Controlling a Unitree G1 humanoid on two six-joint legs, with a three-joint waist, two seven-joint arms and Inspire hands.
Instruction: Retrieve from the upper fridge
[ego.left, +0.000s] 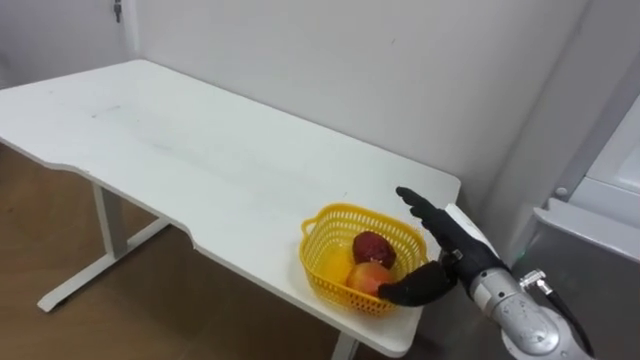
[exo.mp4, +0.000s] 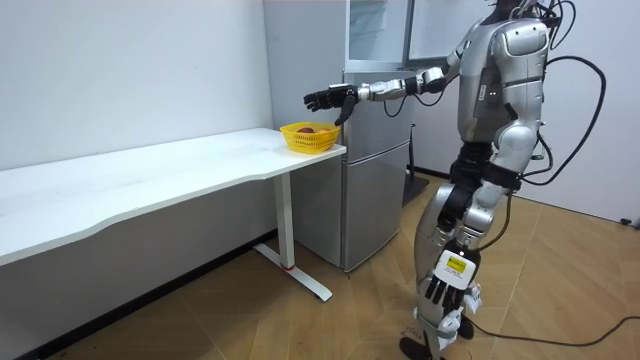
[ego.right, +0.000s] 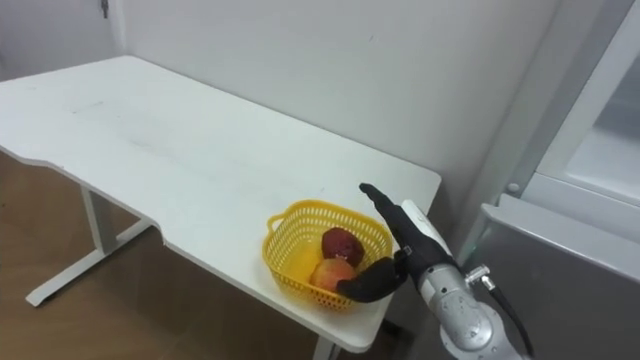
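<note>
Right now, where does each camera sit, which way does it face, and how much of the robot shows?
Left eye view: on the head, looking down at a corner of the white table and the yellow basket; the open right robot hand and forearm enter lower right.
Right eye view: beside it, same downward look, same arm; more fridge at right.
Room view: standing off in the room, facing table, fridge and nearly the whole robot, arm out over the basket.
Shared: table, basket, that hand.
</note>
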